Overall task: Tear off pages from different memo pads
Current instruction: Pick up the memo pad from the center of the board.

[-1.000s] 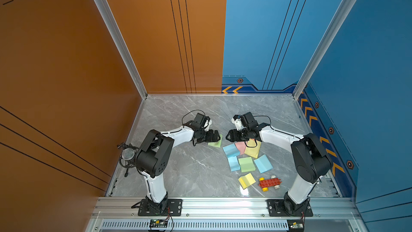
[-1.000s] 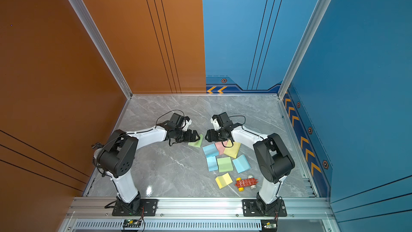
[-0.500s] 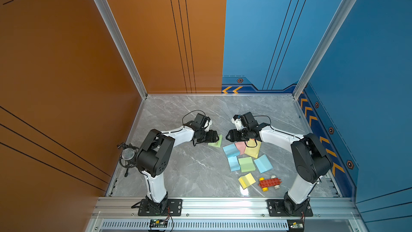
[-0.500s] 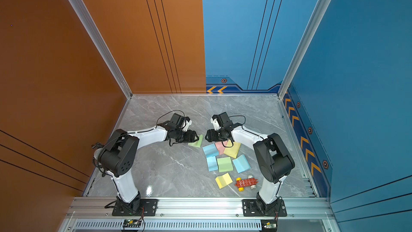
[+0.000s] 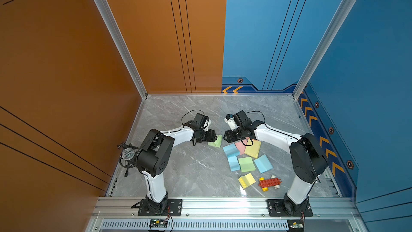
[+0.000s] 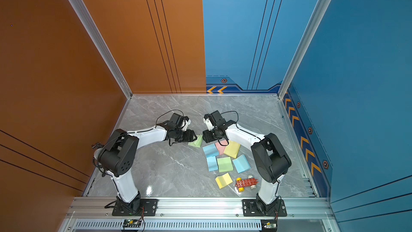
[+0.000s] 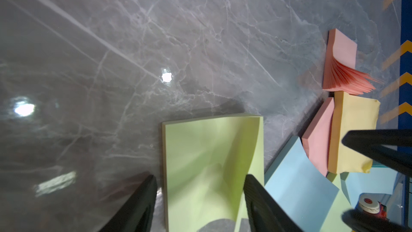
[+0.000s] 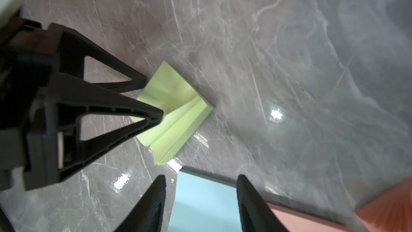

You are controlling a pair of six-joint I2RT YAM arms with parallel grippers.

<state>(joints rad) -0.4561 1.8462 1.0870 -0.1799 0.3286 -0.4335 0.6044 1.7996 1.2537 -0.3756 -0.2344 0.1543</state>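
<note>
A green memo pad (image 5: 216, 141) (image 7: 207, 164) lies apart from the others, its top page (image 8: 171, 90) curled up. My left gripper (image 7: 199, 181) (image 5: 213, 136) is open and low over it, the pad between its jaws. One finger (image 7: 145, 190) stands just off the pad's edge. My right gripper (image 8: 200, 181) (image 5: 228, 138) faces it, open above a blue memo pad (image 8: 205, 199) (image 5: 230, 150), holding nothing. Pink (image 5: 240, 147) and yellow (image 5: 253, 148) memo pads lie beside the blue one, partly under the right wrist.
More memo pads lie nearer the front: blue (image 5: 233, 163), green (image 5: 246, 164), blue (image 5: 263, 163), yellow (image 5: 246, 180). A red toy brick car (image 5: 268, 183) sits by the right arm's base. A pink pad with fanned pages (image 7: 341, 63) lies behind. A microphone (image 5: 128, 153) stands at the left edge.
The left gripper's jaws have drawn closer together around the green pad. The right jaws have narrowed a little. The left arm stays almost in place; the right has shifted a little left and its gripper has turned.
</note>
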